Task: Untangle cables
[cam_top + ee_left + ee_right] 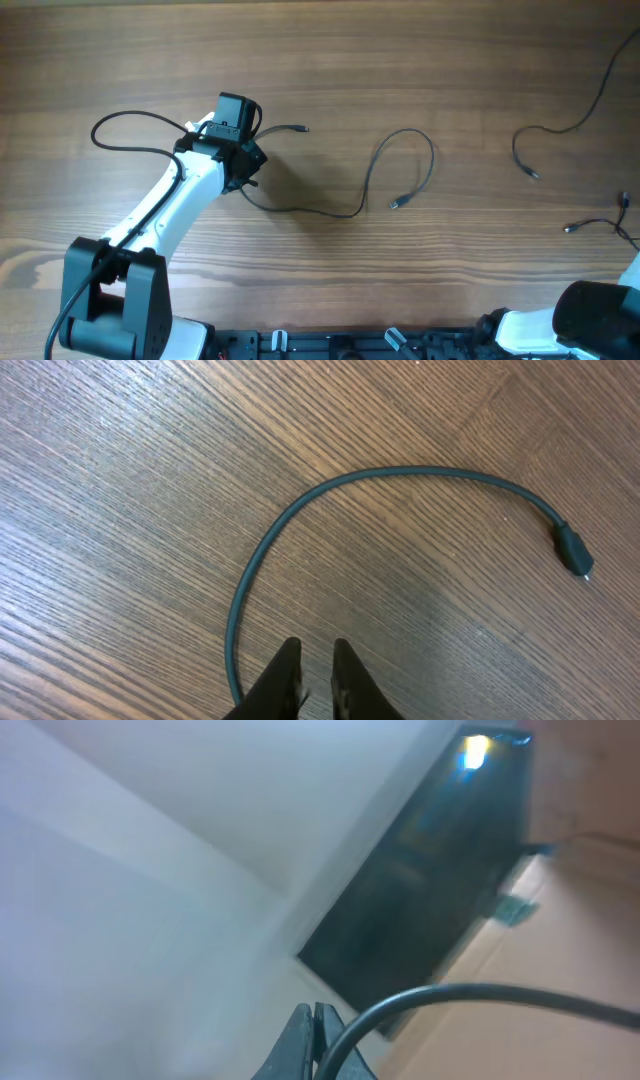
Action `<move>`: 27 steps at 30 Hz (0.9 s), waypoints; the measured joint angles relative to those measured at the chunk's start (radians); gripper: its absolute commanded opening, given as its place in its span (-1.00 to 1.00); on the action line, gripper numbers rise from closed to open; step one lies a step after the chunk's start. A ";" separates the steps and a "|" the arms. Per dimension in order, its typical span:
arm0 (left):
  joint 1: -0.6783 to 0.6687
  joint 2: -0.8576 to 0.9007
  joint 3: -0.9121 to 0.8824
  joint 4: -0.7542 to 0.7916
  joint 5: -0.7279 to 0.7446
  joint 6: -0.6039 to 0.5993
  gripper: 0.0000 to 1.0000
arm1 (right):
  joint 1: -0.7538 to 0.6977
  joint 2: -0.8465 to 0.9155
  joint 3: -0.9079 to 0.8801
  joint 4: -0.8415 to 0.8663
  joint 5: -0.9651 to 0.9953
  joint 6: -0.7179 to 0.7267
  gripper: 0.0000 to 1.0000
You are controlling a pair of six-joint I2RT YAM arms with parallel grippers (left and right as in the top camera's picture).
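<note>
While the wide wooden surface point(420, 60) carries the cables point(365, 195) mostly as loose strands, one risk remains, in my judgement. The longest cable point(300, 212) passes under the left wrist and curls away to the right. If the left arm point(185, 195) pulls it sideways, the curl may tighten into a knot. The thin cord may also slide away from the fingers, because I cannot tell if they really hold it. Two shorter cords point(560, 128) lie well apart, near the right edge.

The left arm reaches diagonally from the lower left corner, with its wrist bent down over the cable. The right arm point(600, 320) is folded at the lower right corner, close to a cord at the right edge.

The left end effector point(315, 650) is almost pressed together, with a slim empty gap, and the cord runs just beside one finger. The right end effector point(312, 1012) is pressed together on nothing and points off the surface. A small plug point(573, 550) lies free ahead of the left fingers.
</note>
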 measured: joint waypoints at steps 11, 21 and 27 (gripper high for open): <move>0.000 0.000 0.000 0.003 0.017 0.000 -0.77 | 0.000 0.117 0.007 -0.701 -0.017 -0.657 -0.91; -0.058 0.000 0.000 0.002 0.020 0.000 -0.77 | 0.033 0.310 -0.005 -1.259 0.018 -1.011 -0.91; -0.085 0.000 0.000 0.006 0.023 0.000 -0.76 | 0.072 0.310 -0.005 -1.505 0.196 -1.086 -0.91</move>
